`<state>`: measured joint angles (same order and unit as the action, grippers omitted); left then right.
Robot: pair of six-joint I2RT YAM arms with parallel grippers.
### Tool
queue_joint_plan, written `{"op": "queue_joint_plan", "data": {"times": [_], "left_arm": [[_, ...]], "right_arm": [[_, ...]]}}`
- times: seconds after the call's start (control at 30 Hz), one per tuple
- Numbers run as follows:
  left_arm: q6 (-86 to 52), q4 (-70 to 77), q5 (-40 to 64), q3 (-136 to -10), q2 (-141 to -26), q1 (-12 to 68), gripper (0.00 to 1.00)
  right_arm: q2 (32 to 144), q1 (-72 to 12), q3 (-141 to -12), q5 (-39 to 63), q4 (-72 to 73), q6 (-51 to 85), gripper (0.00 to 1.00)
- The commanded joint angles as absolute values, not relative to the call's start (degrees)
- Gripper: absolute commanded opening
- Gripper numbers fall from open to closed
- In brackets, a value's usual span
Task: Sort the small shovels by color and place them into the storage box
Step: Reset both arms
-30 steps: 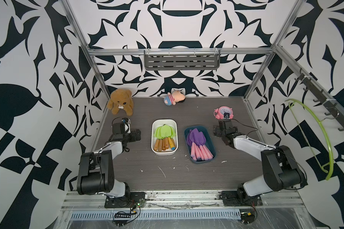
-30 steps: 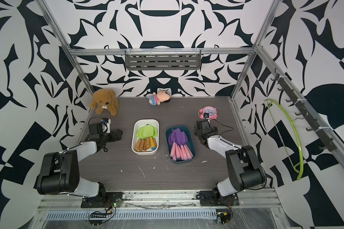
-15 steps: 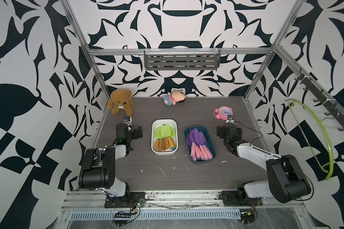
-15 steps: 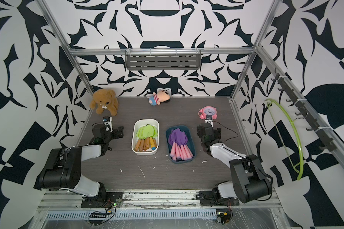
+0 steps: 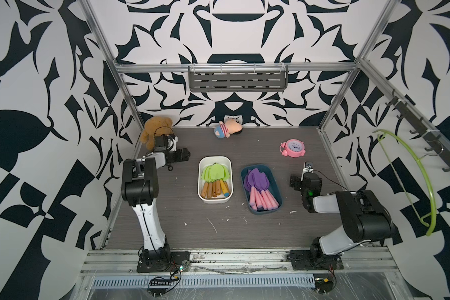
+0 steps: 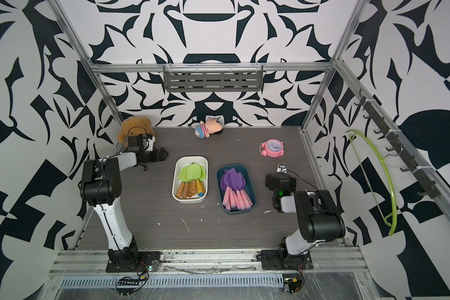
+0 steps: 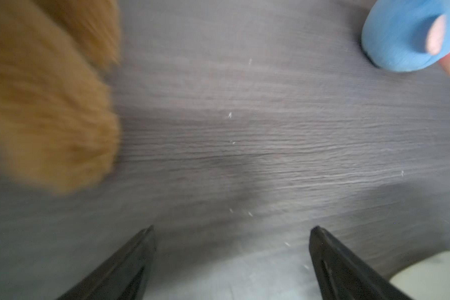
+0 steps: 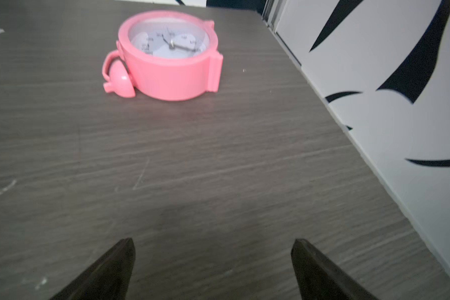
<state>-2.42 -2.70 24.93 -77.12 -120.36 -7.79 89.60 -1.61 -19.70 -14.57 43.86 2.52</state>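
Left gripper (image 7: 231,228): jaws spread wide, empty, above bare tabletop (image 7: 270,130) beside teddy bear (image 7: 44,104). Right gripper (image 8: 213,240): same, with pink alarm clock (image 8: 166,54) ahead. At frame centre in both top views, green shovels (image 5: 215,172) lie in white box (image 5: 215,158) and purple shovels (image 5: 257,179) in blue box (image 5: 265,211). Sorting looks finished; next move is likely parking both arms.

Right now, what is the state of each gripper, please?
Left gripper: open, holding nothing.
Right gripper: open, holding nothing.

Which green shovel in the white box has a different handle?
The shovel at the end of the row nearest the blue box: its handle is yellow with a blue tip, while the others have brown handles.
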Motion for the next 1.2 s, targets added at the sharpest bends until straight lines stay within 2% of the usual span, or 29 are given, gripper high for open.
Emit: {"op": "queue_joint_plan", "data": {"times": [0.0,0.2,0.37,0.5,0.63,0.77,0.87,1.0,1.17], "left_arm": [[-3.61,-23.54,39.96,-75.44,-125.43,-11.80,0.99],[-4.71,-8.17,26.40,-60.15,-108.86,-6.73,0.99],[-9.43,9.91,15.50,-45.83,-95.74,-6.59,0.99],[-5.73,18.64,9.25,-38.96,-88.16,-5.70,0.99],[-6.22,30.60,7.58,-31.99,-85.69,-5.26,0.99],[-2.15,44.36,0.45,-24.36,-87.17,0.37,0.99],[-0.29,61.23,-4.46,-17.04,-89.59,3.49,0.99],[-3.08,49.69,-10.34,-22.39,-89.08,2.51,0.99],[-4.31,50.05,-9.73,-22.01,-88.83,1.67,0.99]], "right_arm": [[88.57,-1.78,-20.86,-7.57,49.41,1.95,0.99],[88.95,-1.83,-21.39,-7.64,48.92,1.98,0.99],[88.78,-1.78,-21.36,-7.77,48.78,1.96,1.00],[88.78,-1.83,-21.27,-7.86,48.81,1.98,1.00],[88.72,-1.77,-21.21,-7.91,48.86,1.93,1.00],[88.73,-1.76,-21.17,-8.00,48.87,1.93,0.99],[88.62,-1.80,-21.18,-7.99,48.88,1.94,1.00],[88.60,-1.80,-21.18,-8.00,48.95,1.94,0.99],[88.90,-2.94,-21.36,-10.02,48.94,1.59,0.99]]}}
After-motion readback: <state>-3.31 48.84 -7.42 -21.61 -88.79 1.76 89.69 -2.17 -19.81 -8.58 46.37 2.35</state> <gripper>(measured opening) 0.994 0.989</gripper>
